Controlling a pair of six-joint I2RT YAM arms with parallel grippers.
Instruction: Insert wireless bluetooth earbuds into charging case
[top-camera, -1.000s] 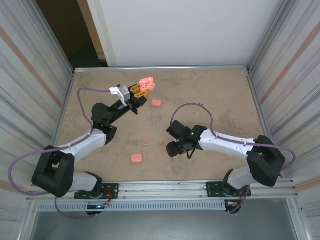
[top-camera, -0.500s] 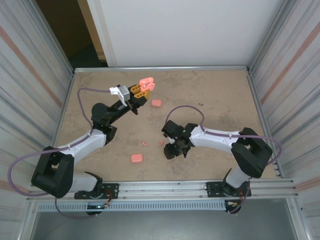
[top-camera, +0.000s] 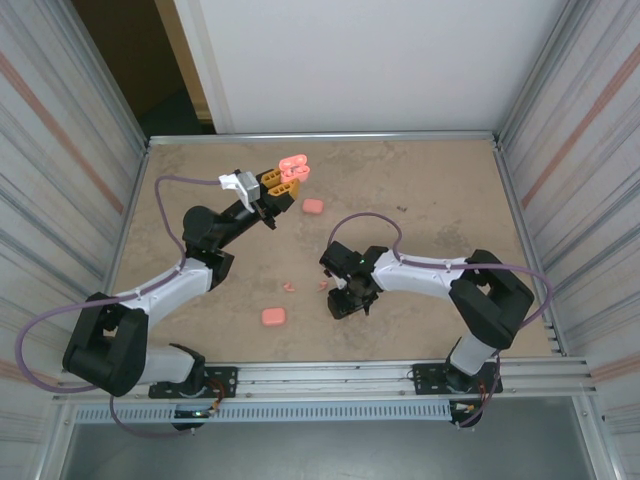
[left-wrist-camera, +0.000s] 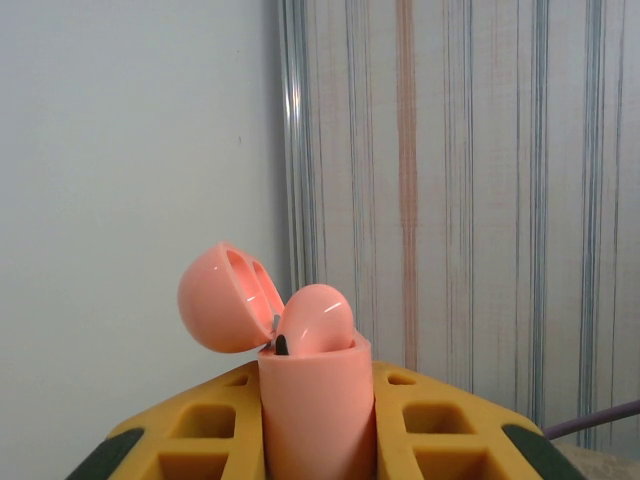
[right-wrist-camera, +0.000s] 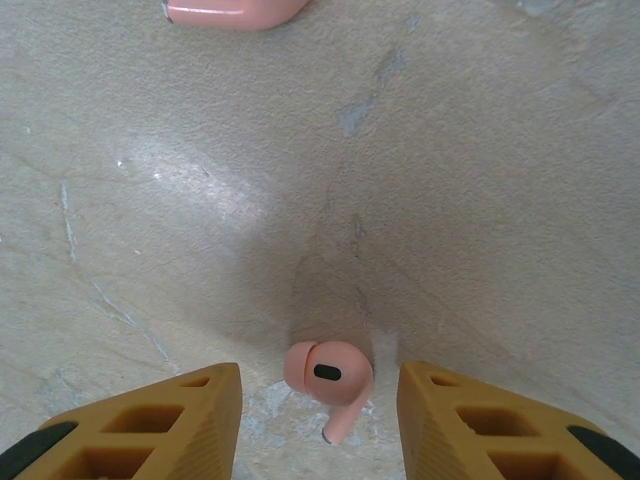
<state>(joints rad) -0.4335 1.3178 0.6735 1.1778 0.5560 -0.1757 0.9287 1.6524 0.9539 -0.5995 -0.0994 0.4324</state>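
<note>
Raised near the far edge of the tabletop (top-camera: 430, 180), left of its middle, the left gripper (top-camera: 283, 183) is clamped tight on the body of an open charging case (left-wrist-camera: 315, 420), whose lid (left-wrist-camera: 222, 300) is tipped back with a seated earbud (left-wrist-camera: 318, 320) poking out. Toward the near edge, about midway along it, the right gripper (right-wrist-camera: 318, 405) hangs low over a loose earbud (right-wrist-camera: 328, 375) lying on the surface, jaws parted to either side and touching it on neither (nothing is held). Another earbud (top-camera: 288, 287) lies just left of it, a closed case (top-camera: 313, 206) rests farther back, and a second closed case (top-camera: 273, 317) sits nearer the near edge.
</note>
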